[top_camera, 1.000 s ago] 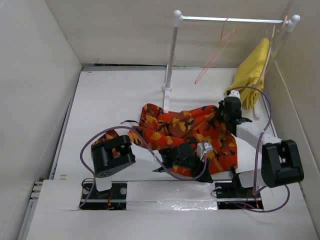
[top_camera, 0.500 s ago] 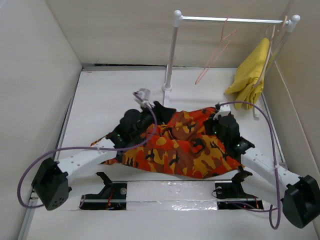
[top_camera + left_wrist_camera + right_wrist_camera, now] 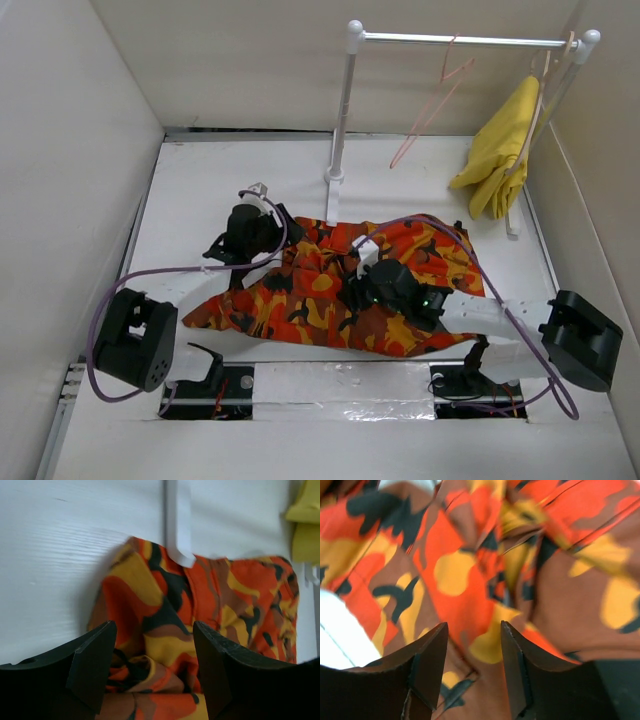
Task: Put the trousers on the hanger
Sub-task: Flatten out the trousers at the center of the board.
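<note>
The trousers lay spread on the counter, just near of the rack post. Their near-right part was hidden under the right arm. The left gripper stood open over their far-left corner. The right gripper hung over the middle, jaws apart. Its close view was blurred, so contact was unclear. The hanger hung on the far rail, its hook hard to make out.

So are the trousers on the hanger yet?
Off. The trousers lie spread on the table; the pink hanger hangs bare on the rail.
</note>
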Available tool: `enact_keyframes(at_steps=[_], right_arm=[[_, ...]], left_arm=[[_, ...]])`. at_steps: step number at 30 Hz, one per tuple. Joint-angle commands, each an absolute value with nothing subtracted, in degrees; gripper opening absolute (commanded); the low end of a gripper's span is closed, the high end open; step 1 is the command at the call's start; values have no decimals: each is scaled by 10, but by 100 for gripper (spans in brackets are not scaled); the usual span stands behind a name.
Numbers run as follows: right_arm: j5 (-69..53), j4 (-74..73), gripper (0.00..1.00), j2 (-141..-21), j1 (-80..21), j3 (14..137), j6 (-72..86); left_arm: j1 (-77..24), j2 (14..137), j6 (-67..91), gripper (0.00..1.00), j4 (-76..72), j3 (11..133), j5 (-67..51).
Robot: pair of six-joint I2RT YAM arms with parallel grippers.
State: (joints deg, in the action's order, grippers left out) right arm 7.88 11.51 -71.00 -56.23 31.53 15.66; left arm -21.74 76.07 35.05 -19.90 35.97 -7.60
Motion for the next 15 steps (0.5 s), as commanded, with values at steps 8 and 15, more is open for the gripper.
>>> enact_keyframes(at_steps=[8, 15], right_arm=[[98, 174, 54, -738, -633, 273, 199], [116, 177, 54, -730, -650, 230, 228]], left_arm=[[-262, 829, 291, 60, -196, 415, -123], [-272, 877, 279, 45, -156, 456, -69]])
